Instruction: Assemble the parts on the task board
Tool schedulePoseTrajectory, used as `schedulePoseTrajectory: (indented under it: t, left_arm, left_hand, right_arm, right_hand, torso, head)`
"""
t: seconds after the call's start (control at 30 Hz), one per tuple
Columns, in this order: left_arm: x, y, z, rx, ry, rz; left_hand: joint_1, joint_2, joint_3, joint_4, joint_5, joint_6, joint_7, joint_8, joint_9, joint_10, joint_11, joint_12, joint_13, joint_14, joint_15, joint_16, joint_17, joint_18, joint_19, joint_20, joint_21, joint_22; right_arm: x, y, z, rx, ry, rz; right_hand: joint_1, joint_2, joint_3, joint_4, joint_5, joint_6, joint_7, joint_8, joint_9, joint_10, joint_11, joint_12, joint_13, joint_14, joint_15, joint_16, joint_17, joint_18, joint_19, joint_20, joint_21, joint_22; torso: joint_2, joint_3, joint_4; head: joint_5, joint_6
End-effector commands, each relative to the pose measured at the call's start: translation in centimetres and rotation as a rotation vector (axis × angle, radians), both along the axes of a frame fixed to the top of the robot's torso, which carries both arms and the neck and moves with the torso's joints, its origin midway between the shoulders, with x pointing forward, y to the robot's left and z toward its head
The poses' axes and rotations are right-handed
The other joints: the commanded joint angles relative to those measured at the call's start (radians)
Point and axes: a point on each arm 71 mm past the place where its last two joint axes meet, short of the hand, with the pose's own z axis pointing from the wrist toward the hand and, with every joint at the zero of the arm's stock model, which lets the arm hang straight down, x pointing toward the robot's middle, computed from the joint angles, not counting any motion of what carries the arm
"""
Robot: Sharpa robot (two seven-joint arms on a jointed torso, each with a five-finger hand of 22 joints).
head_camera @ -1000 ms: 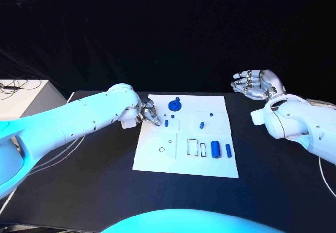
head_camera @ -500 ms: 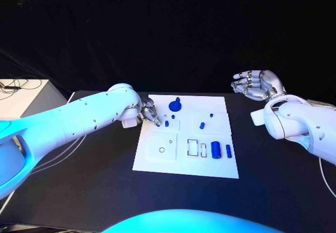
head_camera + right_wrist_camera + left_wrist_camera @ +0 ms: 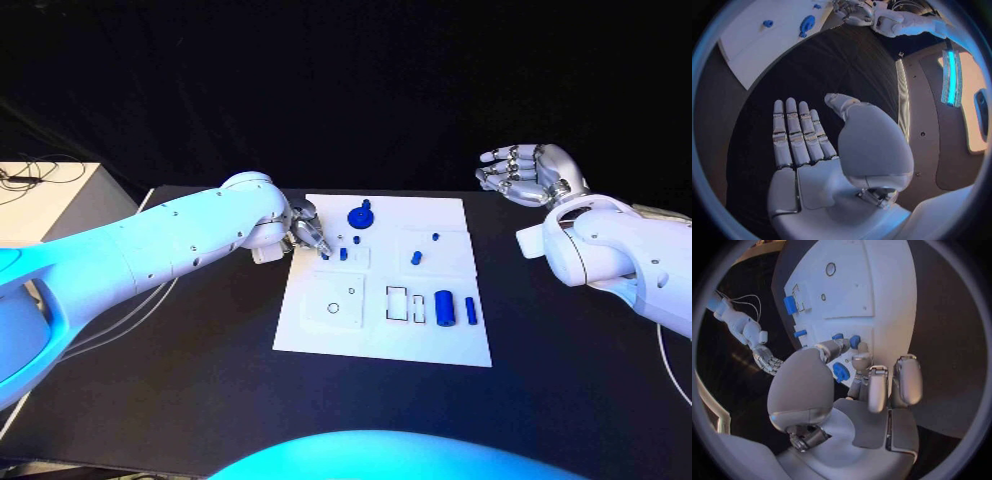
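The task board point(image 3: 382, 325) — a flat white rectangular plate — lies in the middle of the black table point(image 3: 173, 380). The left hand point(image 3: 304, 232) sits at the board's left edge near its far end, fingertips down over the white surface. Just beside those fingertips stands a small blue peg point(image 3: 343, 254), and a little farther off, toward the far edge, a larger blue part with a round, knob-like shape point(image 3: 361, 215). In the left wrist view the hand's fingers point(image 3: 870, 390) curl down toward the board, with a rounded blue piece point(image 3: 841, 372) close under them and two smaller blue pieces point(image 3: 854, 341) just past the tips; whether the fingers actually pinch any of these I cannot tell.

More parts lie on the board's right half: a small blue piece point(image 3: 415, 258) near the middle, a tiny one point(image 3: 436, 238) beyond it, and toward the near side a thick blue cylinder point(image 3: 446, 309) beside a thinner blue bar point(image 3: 470, 311). Outlined rectangular recesses point(image 3: 395, 304) sit just left of the cylinder, and a small round hole point(image 3: 333, 308) lies farther left.

The right hand point(image 3: 531, 175) is raised well apart from the board, beyond the table's far right corner — silver, segmented, glossy. In the right wrist view its fingers point(image 3: 795, 132) are straight and close side by side, thumb out, palm bare, holding nothing.
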Motion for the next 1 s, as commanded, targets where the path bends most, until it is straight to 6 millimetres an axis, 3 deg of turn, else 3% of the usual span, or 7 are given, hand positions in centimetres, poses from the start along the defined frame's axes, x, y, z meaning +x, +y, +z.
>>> schedulePoseTrajectory:
  t: [0.03,0.33,0.6,1.0]
  left_arm:
    - [-0.02,0.53,-0.47,0.031,-0.008,0.033]
    - [-0.28,0.33,-0.61,-0.006,0.033,0.032]
    - [-0.58,0.19,-0.68,-0.044,0.072,0.032]
    - [-0.65,0.60,-0.25,-0.060,0.078,0.037]
  left_hand:
    - [0.044,0.044,0.190,-0.181,0.007,0.012,-0.003,-0.006,-0.002,-0.002,-0.001,-0.004,0.002,0.097,0.004,-0.005,0.237,-0.001,0.000,0.006,0.001,0.004]
    - [0.040,0.031,0.206,-0.192,0.021,0.038,-0.008,-0.019,-0.005,0.010,-0.006,-0.007,0.002,0.099,0.000,-0.003,0.241,-0.003,0.009,0.004,0.009,0.017]
    - [0.031,0.018,0.215,-0.199,0.067,0.059,-0.013,-0.030,-0.003,0.025,-0.012,-0.010,0.006,0.099,-0.005,-0.003,0.241,-0.005,0.015,0.000,0.015,0.025]
    - [0.028,0.014,0.215,-0.201,0.085,0.064,-0.015,-0.033,0.000,0.029,-0.013,-0.012,0.006,0.099,-0.007,-0.003,0.241,-0.005,0.015,-0.002,0.016,0.025]
  right_arm:
    - [-0.03,0.16,-0.09,0.000,0.005,0.019]
    - [-0.05,0.11,-0.23,0.000,0.013,0.021]
    - [-0.07,0.04,-0.33,-0.001,0.018,0.021]
    - [-0.08,-0.01,-0.39,-0.001,0.019,0.020]
  right_hand:
    - [-0.011,-0.001,-0.007,0.001,0.005,0.001,0.067,-0.006,-0.001,-0.001,0.007,-0.007,-0.002,0.001,0.003,-0.005,-0.001,0.005,-0.006,0.002,-0.003,-0.002]
    - [-0.011,-0.001,-0.009,0.001,0.005,0.000,0.067,-0.007,-0.003,-0.003,0.008,-0.007,-0.004,0.000,0.004,-0.007,-0.003,0.005,-0.008,0.002,-0.004,-0.005]
    - [-0.011,-0.001,-0.010,0.000,0.005,-0.001,0.068,-0.008,-0.004,-0.004,0.009,-0.008,-0.007,-0.002,0.005,-0.009,-0.005,0.005,-0.011,0.003,-0.004,-0.009]
    - [-0.012,-0.001,-0.012,-0.001,0.005,-0.001,0.069,-0.009,-0.005,-0.005,0.010,-0.008,-0.010,-0.003,0.006,-0.013,-0.009,0.004,-0.017,0.005,-0.005,-0.015]
  torso:
    - [0.000,0.0007,-0.0006]
    - [0.000,0.0006,-0.0006]
    - [-0.001,0.0007,-0.0004]
    - [-0.001,0.0008,0.0002]
  head:
    - [0.002,-0.001]
    - [0.002,0.000]
    - [0.002,0.000]
    - [0.003,0.003]
